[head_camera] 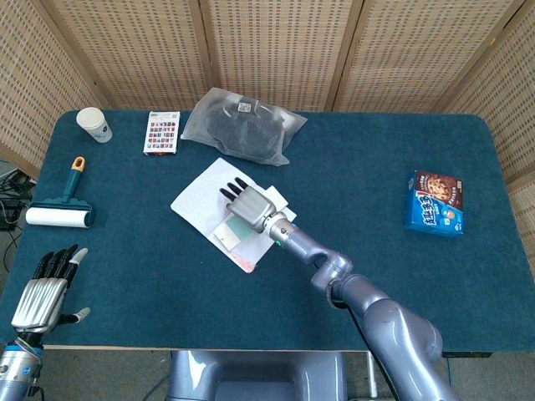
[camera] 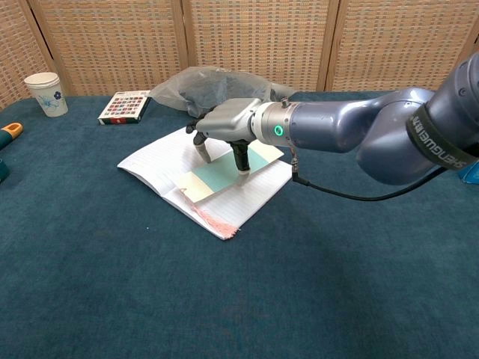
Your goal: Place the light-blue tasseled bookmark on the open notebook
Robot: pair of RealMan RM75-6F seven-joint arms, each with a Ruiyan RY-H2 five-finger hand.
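Woven wicker screens are seen behind a table (head_camera: 376,150) covered in dark blue cloth. At its middle an open notebook (head_camera: 201,199) is laid flat, and the light-blue tasseled bookmark (camera: 224,172) is seen lying across its right page, the pink tassel (camera: 212,219) trailing to the page's near edge. The right hand (camera: 228,123) is held over the bookmark, thumb and fingers gripping it by its long edges. The left hand (head_camera: 46,292) is kept at the near left corner, fingers apart, nothing held. A lint roller (head_camera: 60,213), paper cup (head_camera: 94,124), card box (head_camera: 161,132), grey plastic bag (head_camera: 238,125) and cookie box (head_camera: 435,203) are also seen.
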